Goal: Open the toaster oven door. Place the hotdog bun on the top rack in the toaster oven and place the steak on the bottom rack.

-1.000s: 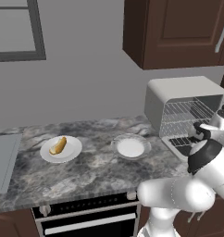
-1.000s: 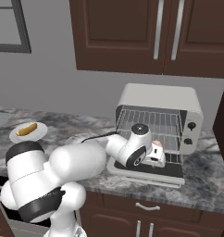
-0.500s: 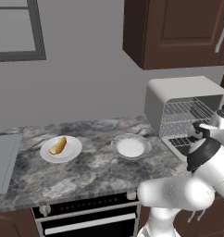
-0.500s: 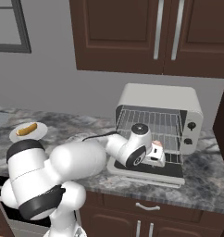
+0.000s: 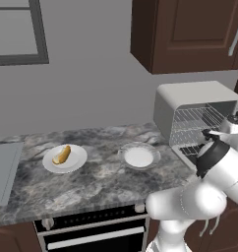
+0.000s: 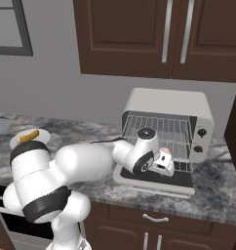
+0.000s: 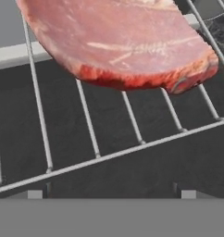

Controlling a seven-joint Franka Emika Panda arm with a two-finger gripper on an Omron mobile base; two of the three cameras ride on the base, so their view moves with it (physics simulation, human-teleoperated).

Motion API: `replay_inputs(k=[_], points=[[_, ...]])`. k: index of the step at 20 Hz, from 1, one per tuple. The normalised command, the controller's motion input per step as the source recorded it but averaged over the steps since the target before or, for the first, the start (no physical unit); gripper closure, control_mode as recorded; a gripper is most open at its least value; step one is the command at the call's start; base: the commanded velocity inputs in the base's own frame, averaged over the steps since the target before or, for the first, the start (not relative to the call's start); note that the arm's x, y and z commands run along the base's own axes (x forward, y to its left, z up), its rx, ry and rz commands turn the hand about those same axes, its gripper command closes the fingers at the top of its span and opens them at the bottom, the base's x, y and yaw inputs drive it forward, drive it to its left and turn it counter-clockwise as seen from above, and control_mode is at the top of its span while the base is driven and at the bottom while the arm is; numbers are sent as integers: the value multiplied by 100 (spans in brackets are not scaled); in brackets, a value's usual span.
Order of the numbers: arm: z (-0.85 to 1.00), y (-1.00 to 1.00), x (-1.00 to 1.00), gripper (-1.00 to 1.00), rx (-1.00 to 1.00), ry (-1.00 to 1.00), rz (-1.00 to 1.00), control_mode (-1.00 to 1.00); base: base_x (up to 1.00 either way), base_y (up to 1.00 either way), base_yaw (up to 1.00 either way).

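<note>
Lying on bottom rack, steak, just beyond open tool

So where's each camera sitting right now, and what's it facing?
Left base view: behind the arm on its left, looking forward and down over the counter at the bun, an empty plate and the toaster oven; the arm rises lower right.
Right base view: behind on the right, facing the oven's open front; the arm reaches from lower left to the door.
Hand view: on the hand, close over the steak on a rack.
Both base views share the oven, bun and arm.
</note>
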Motion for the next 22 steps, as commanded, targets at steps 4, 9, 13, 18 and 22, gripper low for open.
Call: replay_inputs(k=[4,9,13,18,22], points=[[-12,-5,2,-100,0,1,-10,-100,0,0,0],[-9,-14,5,-100,0,0,-3,-100,0,0,0],[0,-12,21,-100,0,0,-6,-100,0,0,0],[-3,-3,20,-100,2,0,-14,-100,0,0,0],[0,0,18,-100,4,0,-18,-100,0,0,0]])
